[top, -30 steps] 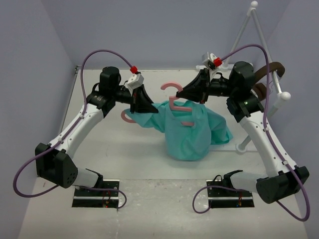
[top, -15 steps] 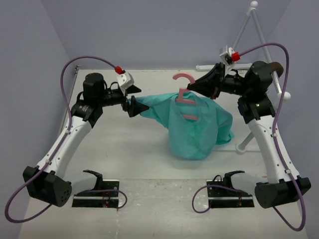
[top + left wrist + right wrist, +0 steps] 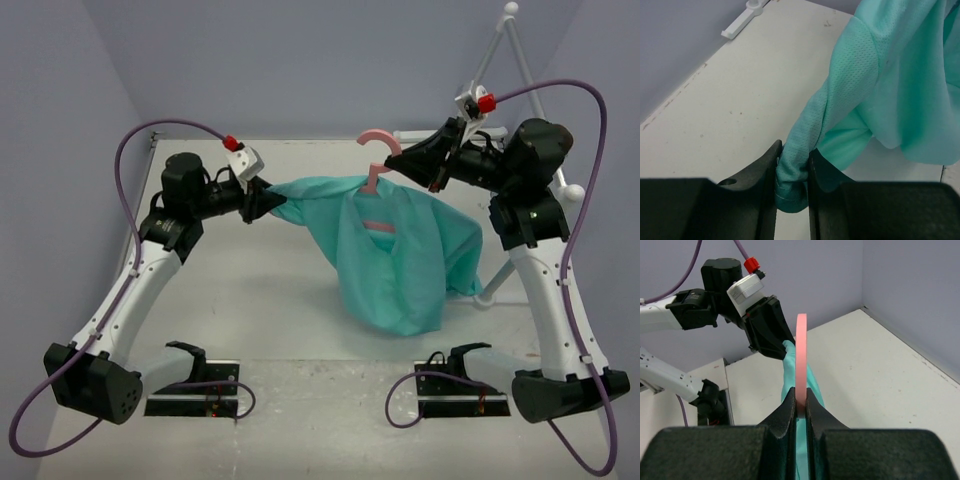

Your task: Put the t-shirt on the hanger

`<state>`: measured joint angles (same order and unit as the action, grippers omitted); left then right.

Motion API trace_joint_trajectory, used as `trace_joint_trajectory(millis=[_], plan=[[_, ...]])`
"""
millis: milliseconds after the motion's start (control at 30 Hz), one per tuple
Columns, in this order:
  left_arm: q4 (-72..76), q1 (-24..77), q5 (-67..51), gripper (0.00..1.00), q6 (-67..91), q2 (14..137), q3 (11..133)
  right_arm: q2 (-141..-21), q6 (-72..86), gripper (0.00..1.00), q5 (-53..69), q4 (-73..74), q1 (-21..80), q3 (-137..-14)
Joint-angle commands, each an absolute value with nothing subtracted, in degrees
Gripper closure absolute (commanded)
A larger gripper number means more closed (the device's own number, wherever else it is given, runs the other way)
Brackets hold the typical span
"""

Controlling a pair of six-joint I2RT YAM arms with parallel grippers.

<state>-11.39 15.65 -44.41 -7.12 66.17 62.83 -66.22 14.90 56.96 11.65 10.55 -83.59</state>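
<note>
The teal t-shirt (image 3: 400, 250) hangs in the air above the table, draped over the pink hanger (image 3: 378, 165), whose hook sticks up through the collar. My right gripper (image 3: 398, 166) is shut on the hanger near its neck; in the right wrist view the pink hanger (image 3: 801, 360) stands edge-on between the fingers, above my right gripper (image 3: 800, 407). My left gripper (image 3: 280, 203) is shut on the left sleeve and pulls it out to the left. The left wrist view shows the t-shirt sleeve (image 3: 840, 100) pinched in my left gripper (image 3: 792, 165).
A white tubular rack (image 3: 500, 60) stands at the back right behind the right arm. Two black fixtures (image 3: 195, 380) (image 3: 455, 385) sit at the near edge of the table. A white bar of the rack shows at the table's far edge.
</note>
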Motion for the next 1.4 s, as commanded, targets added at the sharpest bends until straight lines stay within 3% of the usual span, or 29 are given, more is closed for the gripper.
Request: trace_joint_trajectory(millis=[0,200,233,267,300,333,433,467,700,1067,1367], plan=[[-9.10,15.16,-43.88,0.98,-7.12,64.95,63.67,-67.94,15.91,1.00,55.81,14.76,10.99,-87.06],[-10.30,14.28,-32.07,0.97,-4.65,64.07,64.77,-68.35,14.26,1.00,55.23,16.20,10.92,-85.62],[-10.39,14.02,-30.93,0.79,-4.08,64.05,64.73,-68.18,14.39,1.00,55.85,15.67,10.97,-84.80],[-10.54,13.73,-29.27,0.37,-3.21,63.90,64.44,-68.04,14.75,1.00,56.15,14.23,10.90,-84.15],[-10.71,13.71,-28.60,0.35,-3.00,63.98,64.26,-67.94,14.85,1.00,56.16,14.15,10.98,-83.86],[-10.72,13.21,-27.08,0.47,-2.38,63.98,63.75,-67.77,15.13,1.00,56.88,13.05,10.93,-83.41],[-9.84,12.27,-23.61,0.97,1.41,63.91,62.58,-67.26,15.78,1.00,57.63,11.25,10.99,-82.19],[-9.10,12.16,-23.27,1.00,2.29,63.84,61.95,-67.12,15.94,1.00,57.78,11.04,10.99,-81.97],[-8.20,12.10,-23.62,1.00,3.66,63.37,60.85,-67.15,15.65,1.00,57.51,10.87,10.99,-81.15],[-6.63,11.87,-0.61,1.00,10.74,57.60,59.42,-69.25,12.73,1.00,57.98,12.85,12.30,-80.92],[-16.89,11.94,2.16,1.00,11.15,64.60,61.78,-67.01,13.12,1.00,60.07,8.17,12.30,-78.44]])
